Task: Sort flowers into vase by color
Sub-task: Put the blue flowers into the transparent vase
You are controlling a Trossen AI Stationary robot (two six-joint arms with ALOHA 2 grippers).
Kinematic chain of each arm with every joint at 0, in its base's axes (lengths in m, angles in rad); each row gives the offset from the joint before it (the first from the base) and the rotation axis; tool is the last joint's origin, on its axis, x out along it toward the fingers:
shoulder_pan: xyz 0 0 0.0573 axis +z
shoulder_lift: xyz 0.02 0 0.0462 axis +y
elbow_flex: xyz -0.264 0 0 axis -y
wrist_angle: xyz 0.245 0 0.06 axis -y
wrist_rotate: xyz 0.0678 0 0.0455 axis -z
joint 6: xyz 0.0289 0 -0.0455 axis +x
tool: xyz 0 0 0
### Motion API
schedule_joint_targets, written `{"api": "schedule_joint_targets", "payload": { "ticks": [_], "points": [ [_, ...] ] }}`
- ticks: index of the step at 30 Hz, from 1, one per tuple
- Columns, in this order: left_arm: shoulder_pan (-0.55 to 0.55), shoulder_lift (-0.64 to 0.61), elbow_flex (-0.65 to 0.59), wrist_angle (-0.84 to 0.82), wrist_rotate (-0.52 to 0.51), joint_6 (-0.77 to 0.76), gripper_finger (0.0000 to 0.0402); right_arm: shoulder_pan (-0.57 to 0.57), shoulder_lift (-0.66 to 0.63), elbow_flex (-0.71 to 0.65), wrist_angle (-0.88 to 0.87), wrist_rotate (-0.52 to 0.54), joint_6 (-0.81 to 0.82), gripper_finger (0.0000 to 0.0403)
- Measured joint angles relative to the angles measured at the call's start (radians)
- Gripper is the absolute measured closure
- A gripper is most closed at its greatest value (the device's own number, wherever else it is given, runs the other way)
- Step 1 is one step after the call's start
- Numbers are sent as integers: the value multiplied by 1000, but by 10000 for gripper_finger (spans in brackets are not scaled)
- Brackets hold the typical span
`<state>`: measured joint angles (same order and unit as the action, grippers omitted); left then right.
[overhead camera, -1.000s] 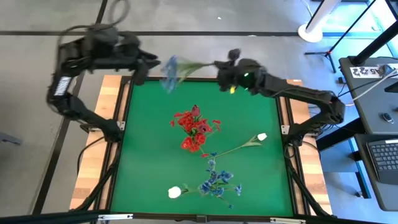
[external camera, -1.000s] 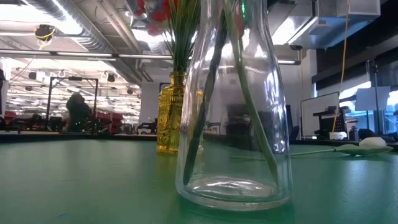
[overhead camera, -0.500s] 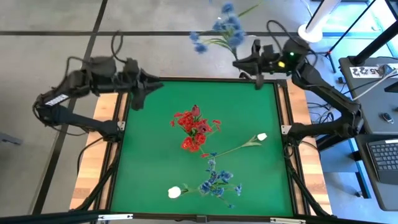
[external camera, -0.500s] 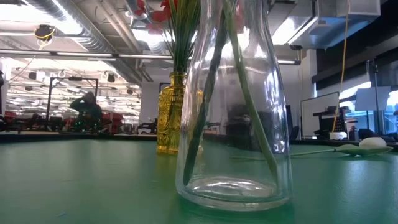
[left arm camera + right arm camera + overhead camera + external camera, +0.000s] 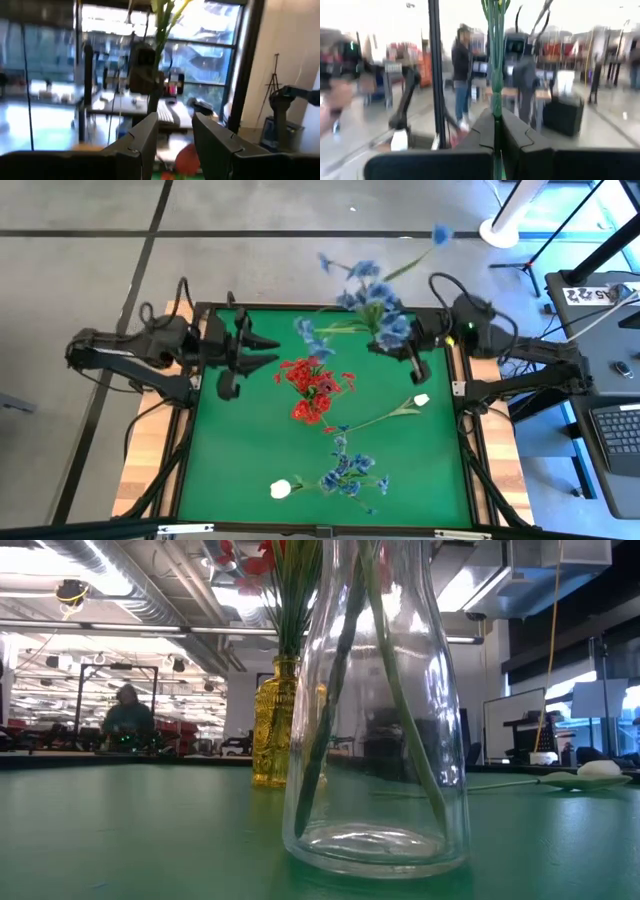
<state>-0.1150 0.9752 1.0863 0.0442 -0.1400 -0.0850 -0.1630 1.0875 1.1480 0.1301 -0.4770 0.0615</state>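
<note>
From above, the desk (image 5: 225, 470) has a flat green top inside a dark frame with pale wood strips along its sides. The right end effector (image 5: 412, 360) is at the far right edge of the green, pressed together on the thin stem of a blue flower spray (image 5: 365, 295) whose blossoms fan out over the far edge. The left end effector (image 5: 262, 352) sits at the far left of the green, its two fingers spread with nothing between them. A bunch of red flowers (image 5: 313, 387) stands near the middle. A white bud on a long stem (image 5: 421, 399) lies to its right. Nearer the front sit a cluster of blue flowers (image 5: 350, 472) and another white bud (image 5: 281, 489). On a side table at the right, a label shows digits too small to read.

The low view shows a smooth clear glass vase (image 5: 375, 710) up close holding green stems, and behind it a ribbed amber glass vase (image 5: 275, 725) with red blossoms on top. A white bud lies flat at the far right. A person (image 5: 127, 715) sits far off in the room.

The left wrist view shows the dark angular fingers (image 5: 142, 142) parted, with a red blossom (image 5: 187, 155) blurred beyond them.

The right wrist view shows the fingers (image 5: 482, 130) pinching a ridged green stem (image 5: 495, 55); a person (image 5: 462, 75) stands in the room.
</note>
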Motion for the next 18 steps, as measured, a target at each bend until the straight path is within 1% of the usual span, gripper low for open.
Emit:
{"api": "schedule_joint_targets", "payload": {
  "ticks": [3, 5, 8, 9, 12, 18],
  "points": [
    [-70, 66, -2, 108, -64, 110, 283, 82, 21, -65, 209, 73, 50, 397],
    [-106, 118, -3, 185, -117, 167, 282, 124, 48, -96, 299, 111, 82, 397],
    [-143, 188, -2, 305, -176, 242, 283, 169, 87, -103, 343, 161, 93, 397],
    [-151, 209, 3, 320, -183, 255, 282, 179, 97, -102, 352, 174, 94, 397],
    [-161, 264, 30, 334, -184, 258, 282, 203, 128, -101, 360, 188, 121, 397],
    [-160, 355, 109, 331, -183, 219, 282, 231, 175, -101, 423, 190, 159, 397]
  ]
}}
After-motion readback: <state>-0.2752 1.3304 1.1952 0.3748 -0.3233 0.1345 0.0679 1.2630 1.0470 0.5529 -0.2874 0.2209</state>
